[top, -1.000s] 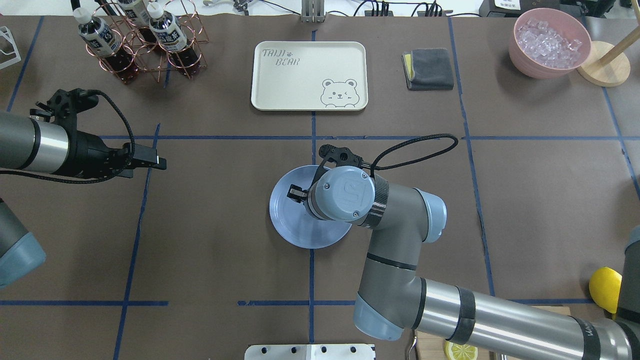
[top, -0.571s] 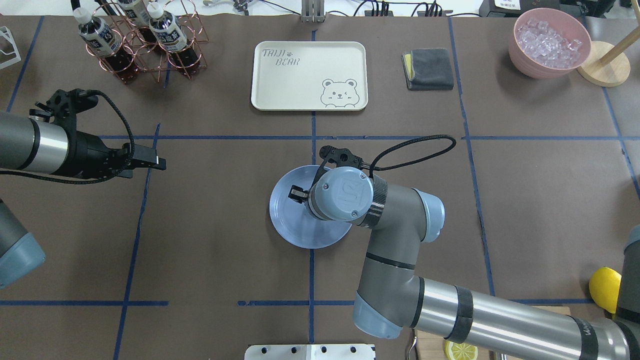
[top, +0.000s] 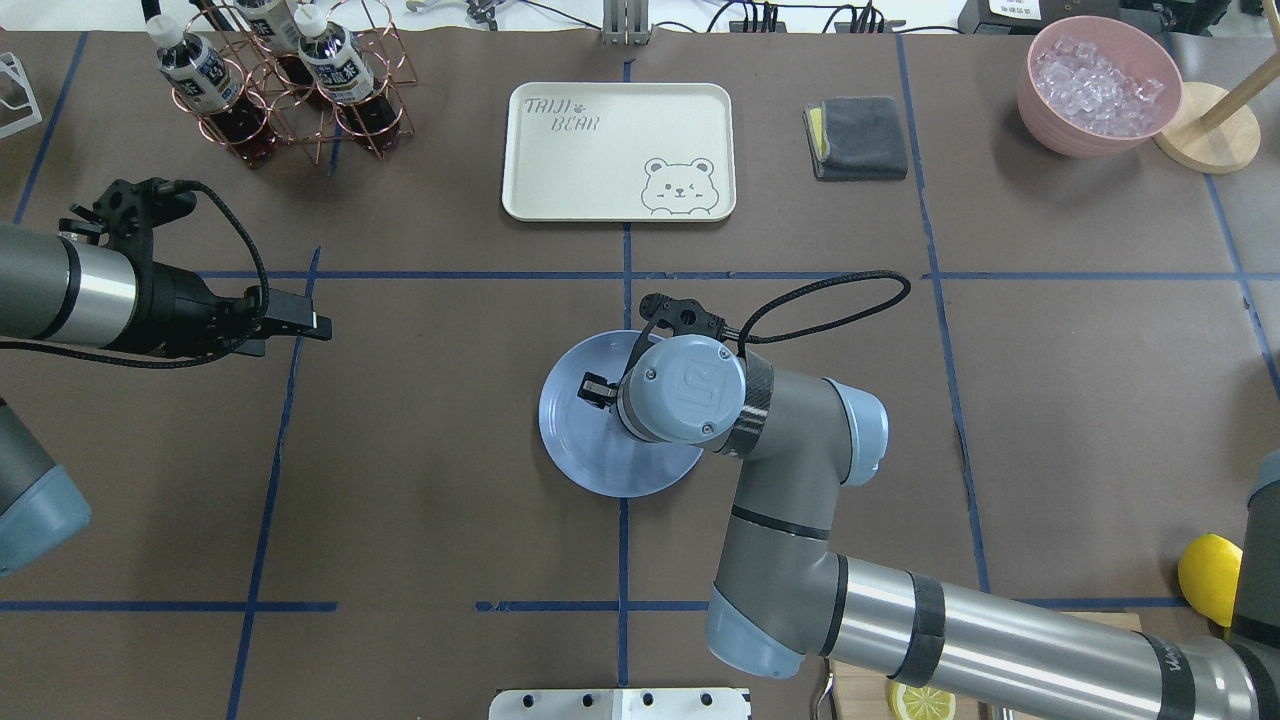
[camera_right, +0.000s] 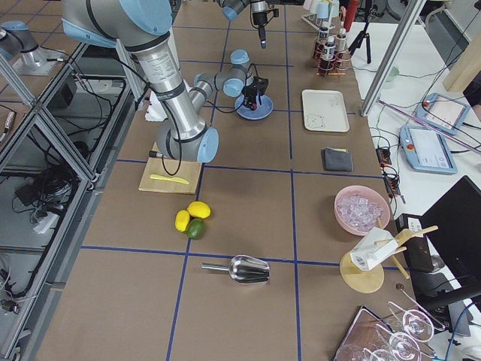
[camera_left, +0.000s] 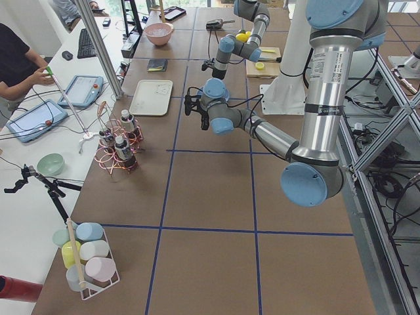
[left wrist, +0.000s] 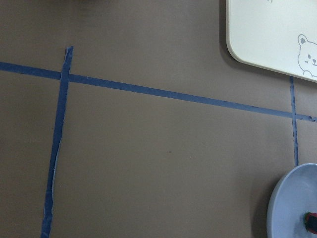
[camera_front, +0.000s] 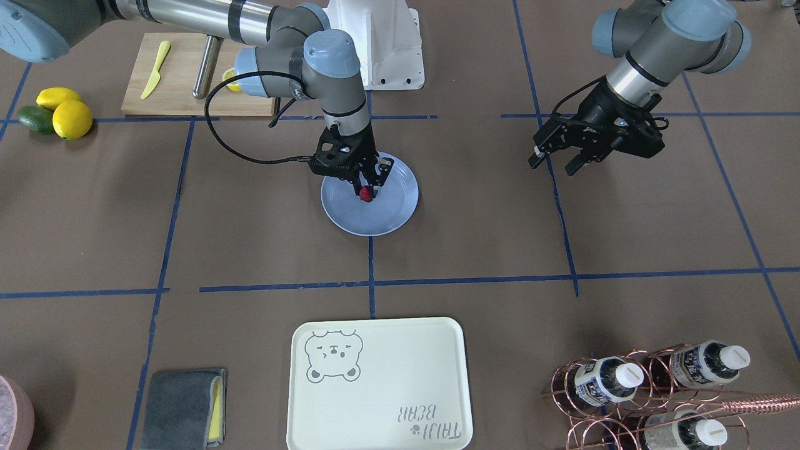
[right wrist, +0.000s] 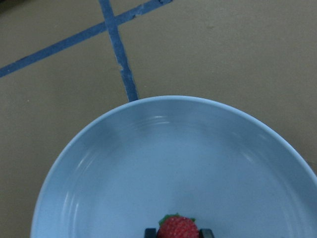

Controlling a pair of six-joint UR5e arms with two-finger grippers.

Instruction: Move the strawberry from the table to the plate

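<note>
The small red strawberry [camera_front: 366,195] sits between the fingertips of my right gripper [camera_front: 367,189], which is shut on it and points down over the middle of the light blue plate [camera_front: 389,216]. The right wrist view shows the strawberry [right wrist: 178,228] low over the plate [right wrist: 148,163]; whether it touches the plate I cannot tell. From overhead the wrist hides the fruit above the plate [top: 580,450]. My left gripper [camera_front: 552,164] hovers open and empty over the brown table [camera_front: 250,219], well off to the plate's side. The left wrist view catches the plate's rim [left wrist: 290,203].
A cream bear-printed tray [top: 618,150] lies beyond the plate. A copper bottle rack [top: 290,80] stands at the back left, a grey cloth [top: 857,137] and a pink bowl of ice [top: 1098,85] at the back right. Lemons and an avocado [camera_front: 53,112] lie beside a cutting board [camera_front: 187,75].
The right wrist has stayed all but still over the plate, still shut on the strawberry. The left arm has not moved.
</note>
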